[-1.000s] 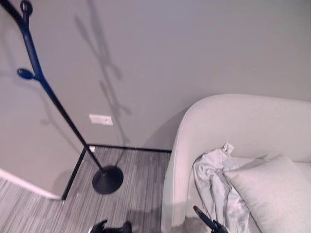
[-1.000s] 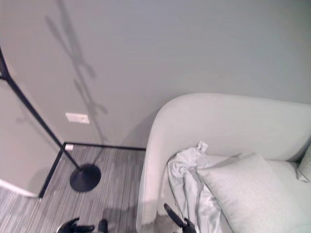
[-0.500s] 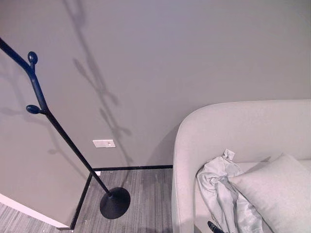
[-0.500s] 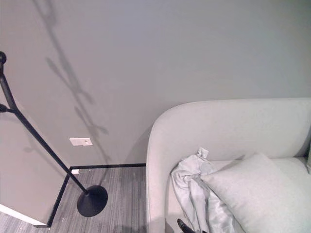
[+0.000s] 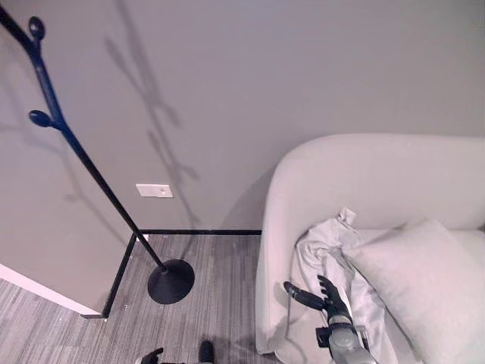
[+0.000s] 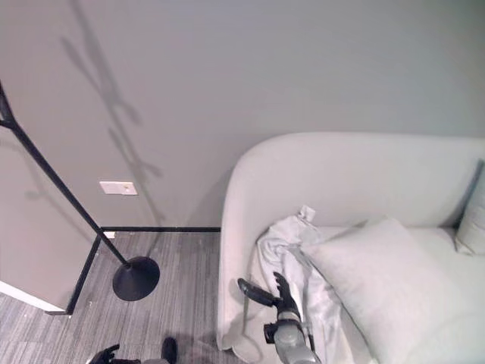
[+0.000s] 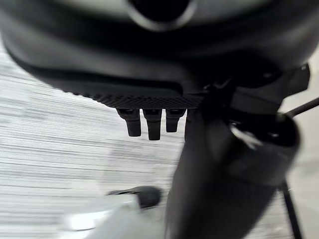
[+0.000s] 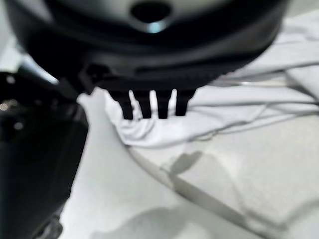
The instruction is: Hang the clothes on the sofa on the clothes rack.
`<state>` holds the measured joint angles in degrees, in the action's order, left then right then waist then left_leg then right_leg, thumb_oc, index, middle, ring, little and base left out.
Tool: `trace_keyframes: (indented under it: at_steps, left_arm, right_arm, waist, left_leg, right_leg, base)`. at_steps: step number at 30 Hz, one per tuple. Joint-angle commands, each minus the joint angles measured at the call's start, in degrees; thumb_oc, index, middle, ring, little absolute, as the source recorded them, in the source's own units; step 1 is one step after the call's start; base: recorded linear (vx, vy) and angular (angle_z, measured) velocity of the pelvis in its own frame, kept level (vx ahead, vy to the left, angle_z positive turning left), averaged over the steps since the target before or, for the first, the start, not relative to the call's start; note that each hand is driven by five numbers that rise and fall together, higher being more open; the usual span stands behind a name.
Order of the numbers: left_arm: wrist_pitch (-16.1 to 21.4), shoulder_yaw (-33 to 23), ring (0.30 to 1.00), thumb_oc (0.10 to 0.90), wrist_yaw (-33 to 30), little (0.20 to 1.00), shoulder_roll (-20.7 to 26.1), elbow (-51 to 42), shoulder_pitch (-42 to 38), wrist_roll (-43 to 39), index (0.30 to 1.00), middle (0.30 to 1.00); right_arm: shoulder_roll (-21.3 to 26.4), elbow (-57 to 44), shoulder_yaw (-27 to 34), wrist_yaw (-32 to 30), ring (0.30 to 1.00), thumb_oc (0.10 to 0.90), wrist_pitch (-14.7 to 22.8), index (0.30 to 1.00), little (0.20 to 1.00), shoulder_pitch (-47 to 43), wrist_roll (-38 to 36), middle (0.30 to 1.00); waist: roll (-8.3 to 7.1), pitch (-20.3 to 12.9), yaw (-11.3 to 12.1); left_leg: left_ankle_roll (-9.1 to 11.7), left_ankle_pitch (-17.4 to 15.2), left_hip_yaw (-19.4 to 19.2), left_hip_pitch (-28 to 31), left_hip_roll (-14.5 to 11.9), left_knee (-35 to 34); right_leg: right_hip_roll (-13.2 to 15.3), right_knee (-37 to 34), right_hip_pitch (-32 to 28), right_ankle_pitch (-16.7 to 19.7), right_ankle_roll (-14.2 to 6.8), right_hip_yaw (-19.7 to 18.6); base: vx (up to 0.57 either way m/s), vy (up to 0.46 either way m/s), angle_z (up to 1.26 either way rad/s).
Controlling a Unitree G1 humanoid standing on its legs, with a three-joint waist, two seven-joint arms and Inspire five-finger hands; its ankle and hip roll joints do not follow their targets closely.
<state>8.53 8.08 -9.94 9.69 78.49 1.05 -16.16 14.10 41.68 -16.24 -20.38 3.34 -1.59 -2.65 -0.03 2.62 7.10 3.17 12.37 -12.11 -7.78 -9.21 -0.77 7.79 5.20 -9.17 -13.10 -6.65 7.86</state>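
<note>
Compared with half a second back, whole view tipped down and shifted, so camera moved; rack (image 5: 68, 136), sofa (image 5: 364, 182) and garment (image 5: 322, 254) lie as before relative to each other. Right arm now reaches far further into the eye views: then just a dark fingertip at the bottom edge, now the whole right hand (image 5: 327, 297) and silver wrist rising over the sofa seat. Left hand (image 5: 151, 355) now peeks in at the bottom edge over the striped floor (image 5: 204, 265), not seen half a second ago.

Right hand spread wide, thumb stuck out to the left toward the sofa's arm, fingers (image 5: 330, 287) extended straight and pointing up toward the crumpled white garment. Holds nothing; over the lower folds of the cloth, contact not clear. Right wrist view agrees: straight fingers (image 8: 149, 105) in a row, white cloth (image 8: 209, 109) just past them, nothing pinched.

Left hand well above the floor, fingers (image 7: 149, 124) straight in its wrist view, nothing in them.

Garment still on the sofa, bunched against the left inner side, touching the grey cushion (image 5: 417, 288) to its right. Rack stands well apart on the left by the wall (image 5: 265, 76), round base (image 5: 170, 281) on the floor, pegs bare
</note>
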Motion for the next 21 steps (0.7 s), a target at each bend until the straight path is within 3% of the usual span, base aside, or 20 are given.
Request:
trace_keyframes:
  at_steps: [1,4,7,10,12,14,15,16,17,18,21]
  left_arm:
    - [0.8,2.1,0.9,0.8,-0.9,0.9,-1.9,1.9,-0.7,1.5,0.9,0.9]
    - [0.2,4.2,0.9,0.8,-1.0,0.9,-2.6,1.9,-1.1,3.2,0.9,0.9]
    - [-0.4,3.1,0.9,0.8,-1.2,0.9,-3.0,3.0,-0.6,3.0,0.9,0.9]
    - [-1.0,1.3,0.9,0.8,-1.4,0.9,-2.7,4.4,-0.9,2.7,0.9,0.9]
    - [-1.2,-0.6,0.9,0.8,-1.8,0.9,-2.4,5.0,-0.8,2.2,0.9,0.9]
    - [-1.2,-0.7,0.9,0.8,-2.4,0.9,-2.5,5.1,-1.0,3.7,0.9,0.9]
    - [-1.2,-0.7,0.9,0.8,-2.4,0.9,-2.5,5.1,-1.0,3.7,0.9,0.9]
    - [-1.8,1.6,0.9,0.8,-1.9,0.9,-2.6,5.4,-1.4,7.3,0.9,0.9]
    - [-1.5,2.6,0.9,0.8,-1.7,0.9,-3.0,5.0,-1.3,9.1,0.9,0.9]
    - [-1.6,4.3,0.9,0.8,-1.7,0.9,-3.2,4.5,-1.4,11.1,0.9,0.9]
    - [-1.1,6.3,0.9,0.8,-1.8,0.9,-2.7,3.0,-1.9,13.0,0.9,0.9]
  right_arm:
    - [2.7,-7.6,0.3,-1.3,0.9,0.8,3.1,0.9,0.9,0.2,3.5,0.9]
    - [3.5,-8.7,-0.5,-1.2,0.9,0.8,3.9,0.9,0.9,0.2,3.4,0.9]
    - [4.4,-8.9,0.0,-1.3,0.9,0.8,4.1,0.9,0.9,1.4,2.5,0.9]
    - [5.3,-11.0,0.9,-1.0,0.9,0.8,4.3,0.9,0.9,3.0,0.9,0.9]
    - [5.9,-13.2,1.6,-0.7,0.9,0.8,4.3,0.9,0.9,5.0,-0.1,0.9]
    - [7.2,-16.0,3.3,-0.5,0.9,0.8,4.6,0.9,0.9,7.6,-0.2,0.9]
    - [7.2,-16.0,3.3,-0.5,0.9,0.8,4.6,0.9,0.9,7.6,-0.2,0.9]
    - [8.5,-15.9,3.6,-0.1,0.9,0.8,4.2,0.9,0.9,7.4,1.9,0.9]
    - [7.5,-15.6,4.4,-0.6,0.9,0.8,4.5,0.9,0.9,7.3,1.7,0.9]
    - [6.7,-14.7,4.8,-1.2,0.9,0.8,4.4,0.9,0.9,7.9,1.8,0.9]
    - [5.5,-13.8,6.0,-0.7,0.9,0.8,3.9,0.9,0.9,8.9,0.1,0.9]
  waist:
    - [-2.5,0.5,0.0]
    - [-1.02,3.6,-0.6]
    - [-0.05,5.1,-1.5]
    - [0.04,6.4,-1.9]
    - [-1.11,6.9,-2.6]
    - [-3.75,6.2,-4.6]
    - [-3.75,6.1,-4.6]
    - [-3.86,5.0,-5.3]
    - [-2.83,3.9,-6.1]
    - [-2.03,2.9,-6.8]
    - [-1.55,0.3,-7.8]
  left_leg:
    - [-1.1,-1.3,0.7,-5.2,3.6,-1.2]
    - [1.0,3.6,3.5,-6.8,1.7,-2.9]
    - [2.1,4.0,5.7,-7.6,1.5,-4.2]
    - [3.0,4.5,6.8,-8.2,2.2,-4.1]
    - [1.5,1.8,7.3,-7.0,3.3,0.8]
    - [-0.6,-9.6,8.0,-5.4,5.9,14.3]
    - [-0.6,-9.6,8.0,-5.5,5.9,14.3]
    - [-1.5,-14.8,10.0,0.3,8.1,16.5]
    - [-2.3,-16.9,10.3,5.4,8.4,12.0]
    - [-3.0,-16.9,10.3,8.1,8.5,7.7]
    - [-2.9,-15.5,9.6,9.9,9.4,2.1]
  right_leg:
    - [-1.9,-5.9,-4.3,4.6,1.4,-2.1]
    - [-6.6,-7.4,-4.1,4.2,3.9,-2.6]
    - [-9.2,-8.3,-4.3,5.0,4.9,-2.1]
    - [-9.8,-7.3,-2.8,5.5,5.9,-1.7]
    - [-8.6,-6.5,-1.1,6.9,5.7,-1.0]
    - [-5.3,-6.3,2.0,9.7,5.2,-0.4]
    - [-5.4,-6.3,2.1,9.7,5.2,-0.4]
    - [-5.0,-5.5,3.4,9.8,5.0,-1.1]
    - [-5.7,-4.7,4.2,9.7,4.7,-1.8]
    - [-5.9,-4.1,4.6,9.6,4.5,-2.3]
    - [-5.1,-4.6,4.5,10.1,3.7,-1.6]
  base:
    - [-0.57,-0.313,-0.13]
    - [-0.38,-0.186,0.08]
    - [-0.29,-0.142,0.18]
    - [-0.29,-0.079,0.24]
    - [-0.32,-0.037,0.0]
    - [-0.3,0.022,-0.06]
    - [-0.1,0.095,-0.03]
    - [0.08,0.144,-0.11]
    - [0.12,0.21,-0.27]
    - [0.13,0.182,-0.26]
    - [0.09,0.136,0.05]
